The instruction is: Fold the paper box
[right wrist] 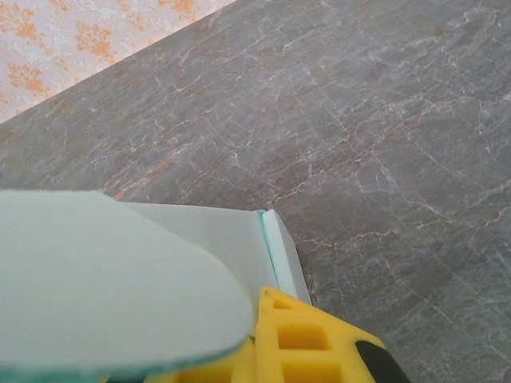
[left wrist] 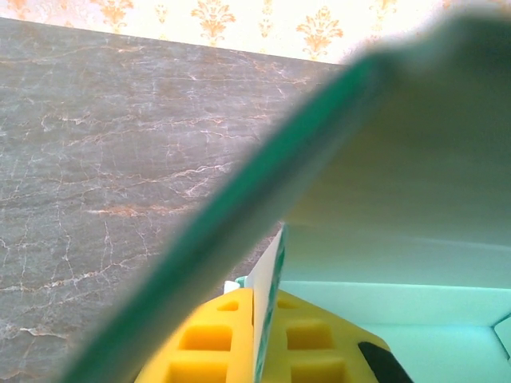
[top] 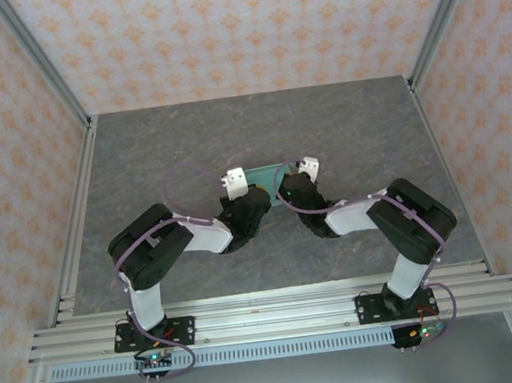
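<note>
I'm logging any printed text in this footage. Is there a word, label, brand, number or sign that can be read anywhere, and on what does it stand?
No readable text.
The paper box: plain mint card, no print.
The wallpaper: an orange ornament pattern, no letters.
The table: grey marbled surface, no markings.
The arm bases: any markings are too small to read.

Stock on the bench, as counted
There was one paper box point(left wrist: 399, 199), two grippers (left gripper point(top: 235, 183), right gripper point(top: 308, 165)) and one table point(top: 142, 167).
</note>
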Tool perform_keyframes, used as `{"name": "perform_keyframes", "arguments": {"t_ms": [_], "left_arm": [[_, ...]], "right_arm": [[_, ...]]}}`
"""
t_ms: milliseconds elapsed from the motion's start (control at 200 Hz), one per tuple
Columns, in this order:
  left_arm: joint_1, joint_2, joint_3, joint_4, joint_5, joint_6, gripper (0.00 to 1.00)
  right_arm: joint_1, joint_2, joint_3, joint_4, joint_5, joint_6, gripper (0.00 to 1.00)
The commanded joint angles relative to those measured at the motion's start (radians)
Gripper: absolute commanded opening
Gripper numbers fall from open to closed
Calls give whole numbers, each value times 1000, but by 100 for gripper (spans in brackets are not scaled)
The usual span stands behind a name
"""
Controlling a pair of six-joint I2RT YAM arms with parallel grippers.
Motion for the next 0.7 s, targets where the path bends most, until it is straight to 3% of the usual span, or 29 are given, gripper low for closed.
{"name": "perform_keyframes", "arguments": {"t_ms": [0,450,696], "left_arm": [[-1,59,-53,-109,-45,-63,6],[-21,93,-73,-101,-89,-82,5],[-25,94,-73,-103,-103,-82,5]], "right_arm": [[-6,28,-66,-110,14,50,1],[-7,88,-102,-10,-13,55,4],[-7,45,-103,-36,1,50,6]]}}
